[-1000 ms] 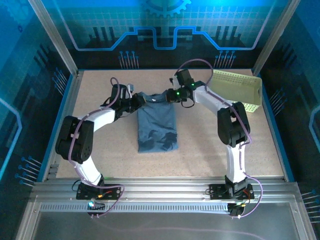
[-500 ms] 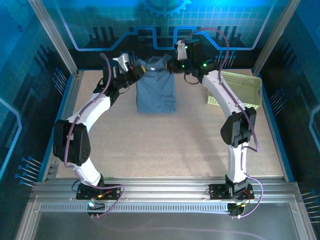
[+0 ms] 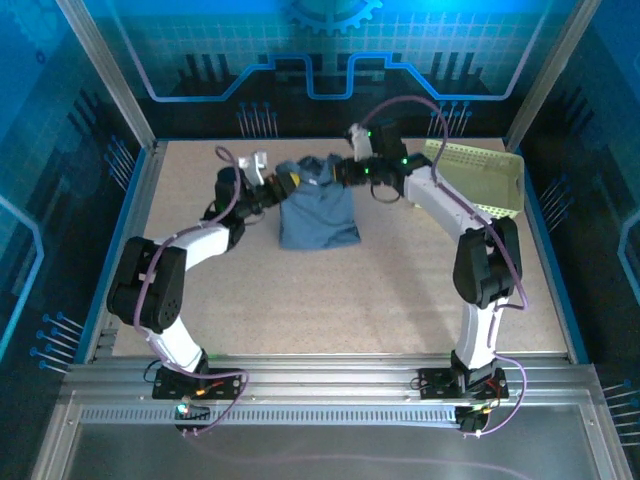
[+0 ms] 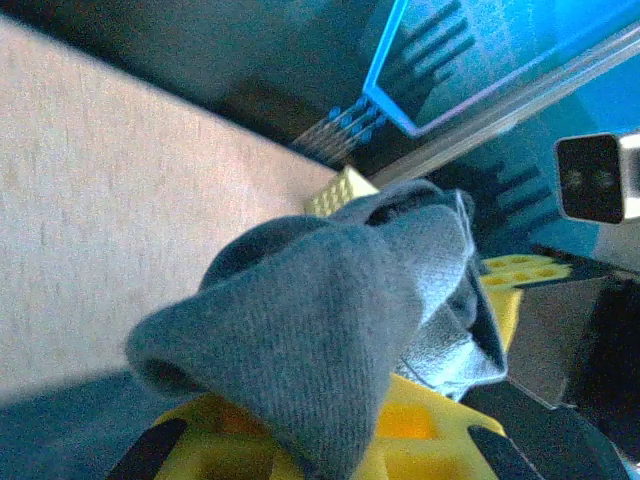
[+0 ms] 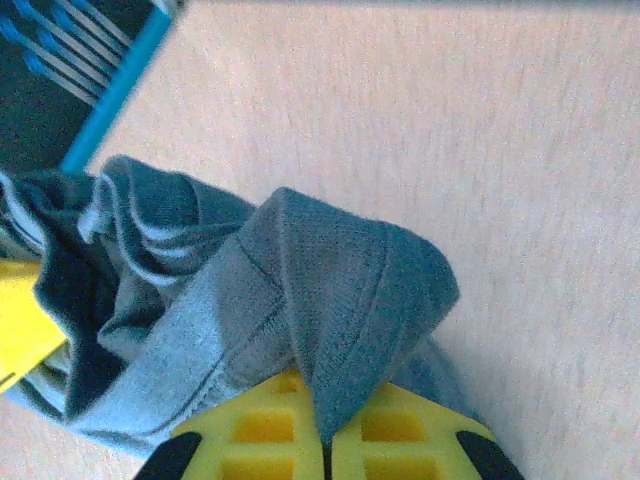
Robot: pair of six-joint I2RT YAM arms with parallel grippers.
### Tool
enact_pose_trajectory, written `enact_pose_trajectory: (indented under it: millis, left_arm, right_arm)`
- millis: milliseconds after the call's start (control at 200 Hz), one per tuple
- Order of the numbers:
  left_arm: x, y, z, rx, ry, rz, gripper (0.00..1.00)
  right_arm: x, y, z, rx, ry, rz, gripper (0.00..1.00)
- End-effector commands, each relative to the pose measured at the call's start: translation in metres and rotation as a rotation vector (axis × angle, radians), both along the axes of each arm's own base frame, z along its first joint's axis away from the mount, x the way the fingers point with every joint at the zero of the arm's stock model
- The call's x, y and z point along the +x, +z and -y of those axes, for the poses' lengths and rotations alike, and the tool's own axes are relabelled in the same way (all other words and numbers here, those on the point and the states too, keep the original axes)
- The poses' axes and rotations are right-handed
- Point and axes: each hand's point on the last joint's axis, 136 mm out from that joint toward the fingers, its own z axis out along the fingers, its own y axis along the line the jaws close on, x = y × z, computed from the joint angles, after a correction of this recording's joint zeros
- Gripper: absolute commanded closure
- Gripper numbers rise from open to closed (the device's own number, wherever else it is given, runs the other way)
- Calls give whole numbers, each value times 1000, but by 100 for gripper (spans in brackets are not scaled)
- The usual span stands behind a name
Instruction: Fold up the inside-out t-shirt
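- Fabric of the dark slate-blue t-shirt (image 3: 318,212) lay at the far middle of the table (image 3: 300,300). Its top edge was lifted between the two grippers, and its lower part rested on the tabletop as a narrow, roughly rectangular bundle.
- The left gripper (image 3: 283,184) was clenched on the shirt's upper left corner, with its arm reaching in from the left.
- In the left wrist view, a thick wad of wrinkled cloth bulged up out of the yellow fingers (image 4: 430,430), and paler stitched edges showed along a fold on the right side of the wad.
- The right gripper (image 3: 340,172) was clamped on the upper right corner, just across the collar area from the left one.
- In the right wrist view, a ridge of fabric with a visible seam ran down into the narrow slit between the yellow pads (image 5: 260,430), so the jaws were pinched tight on the cloth.
- The two held corners sat close together, and the cloth between them was bunched rather than stretched flat.
- A pale yellow-green perforated basket (image 3: 480,178) stood at the far right of the table beyond the right forearm, apart from the shirt.
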Motion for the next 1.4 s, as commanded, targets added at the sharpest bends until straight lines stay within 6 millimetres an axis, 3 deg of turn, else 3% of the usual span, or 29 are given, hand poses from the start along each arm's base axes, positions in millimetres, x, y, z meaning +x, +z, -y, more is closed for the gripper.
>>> enact_pose_trajectory:
  millis: [0, 155, 400, 495, 535, 625, 720, 735, 830, 980, 1111, 1196, 1296, 1391]
  left_arm:
    - [-41, 33, 15, -117, -89, 151, 100]
    - [-94, 19, 19, -188, -103, 122, 100]
    - [-162, -23, 42, -71, -148, 35, 100]
    - [-182, -41, 42, 19, -131, -3, 100]
    - [-189, -47, 42, 58, -125, -17, 100]
    - [-192, -46, 34, 102, -83, -34, 100]
    - [-178, -27, 29, 199, -39, 7, 100]
    - [-175, -22, 29, 211, -29, 22, 100]
    - [-147, 5, 26, 263, 34, 107, 100]
    - [-76, 55, 25, 207, 50, 213, 100]
    - [-16, 95, 33, 201, -6, 348, 100]
    - [19, 114, 34, 172, -70, 415, 100]
    - [52, 146, 31, 162, -96, 602, 100]
    - [80, 154, 24, 164, -95, 702, 100]
  right_arm:
    - [-28, 37, -6, 46, 50, 139, 100]
    - [-76, 10, 5, 35, 46, 86, 100]
    - [-136, -18, 26, 15, 12, 29, 100]
    - [-155, -26, 33, 10, 2, 10, 100]
    - [-167, -40, 38, -5, -4, -22, 100]
    - [-174, -45, 45, -19, -21, -38, 100]
    - [-165, -29, 46, -41, -29, -2, 100]
    - [-157, -15, 44, -35, -32, 31, 100]
    - [-125, 23, 43, -40, -54, 123, 100]
    - [-60, 77, 33, -29, -42, 258, 100]
    - [-5, 103, 19, 18, 23, 382, 100]
    - [28, 118, 21, 63, 42, 459, 100]
    - [58, 136, 21, 56, 70, 571, 100]
    - [79, 149, 20, 33, 88, 683, 100]
